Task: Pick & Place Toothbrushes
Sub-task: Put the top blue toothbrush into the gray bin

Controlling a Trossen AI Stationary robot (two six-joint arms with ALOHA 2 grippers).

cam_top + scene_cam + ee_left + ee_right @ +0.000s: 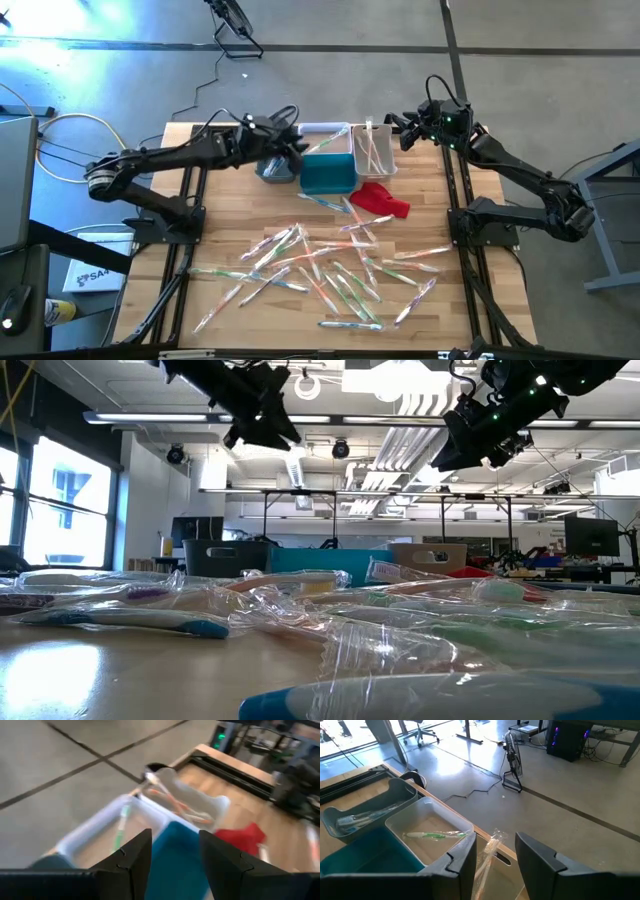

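Both my hands, left hand (292, 142) and right hand (398, 132), hung released over the bins (327, 173), with the toothbrushes (330, 270) scattered every-which-way (no single axis) down the desk (200, 235), roughly equally near.

We find bare wooden tabletop (215, 205) beside the rectangular teal plastic bin (328, 173); scattered clear-wrapped toothbrushes (330, 270) obstruct the near half.

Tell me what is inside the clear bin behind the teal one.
The clear bin holds one wrapped green toothbrush lying on its floor. The teal bin hides none of it; the rest of the floor looks bare.
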